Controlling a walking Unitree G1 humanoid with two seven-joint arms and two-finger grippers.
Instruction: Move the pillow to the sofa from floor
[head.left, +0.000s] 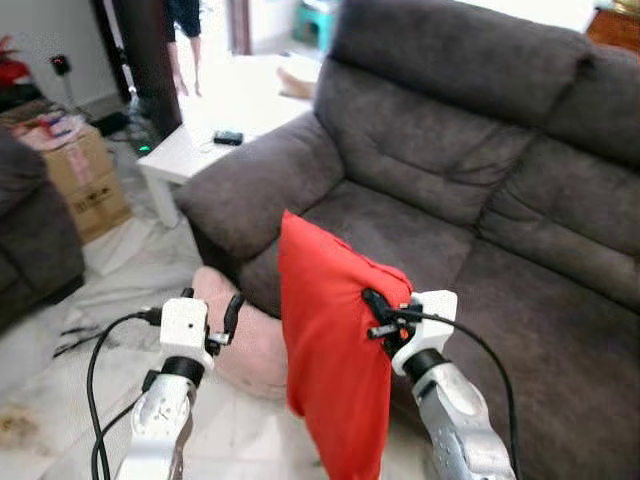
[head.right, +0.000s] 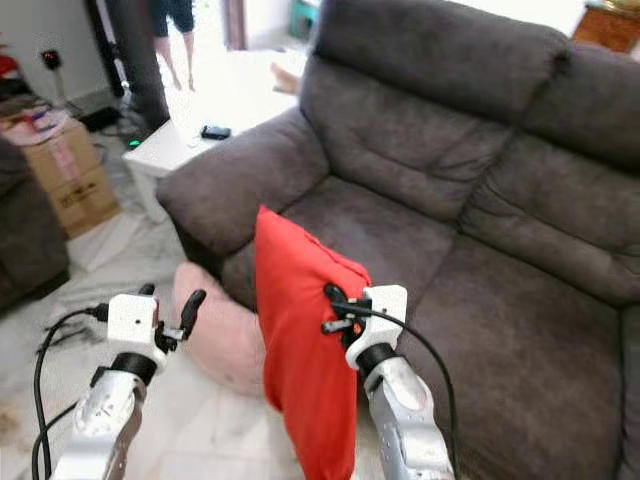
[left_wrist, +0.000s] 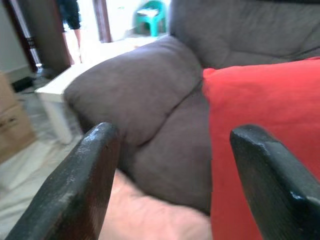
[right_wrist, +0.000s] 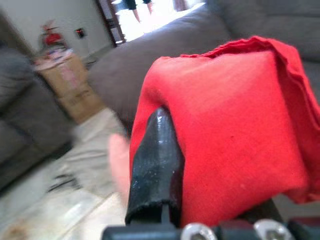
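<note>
A red pillow (head.left: 330, 350) hangs upright in the air in front of the dark grey sofa (head.left: 480, 200), its lower end dangling toward the floor. My right gripper (head.left: 378, 312) is shut on the pillow's upper right edge; in the right wrist view one black finger (right_wrist: 155, 165) presses into the red fabric (right_wrist: 230, 130). My left gripper (head.left: 212, 305) is open, held left of the red pillow and apart from it, above a pale pink pillow (head.left: 250, 345) lying on the floor against the sofa's front.
A white low table (head.left: 200, 150) stands left of the sofa arm (head.left: 260, 180). A cardboard box (head.left: 85, 180) and another dark seat (head.left: 30, 240) are at the far left. A person's legs (head.left: 185, 45) stand in the background. Cables (head.left: 80, 340) lie on the marble floor.
</note>
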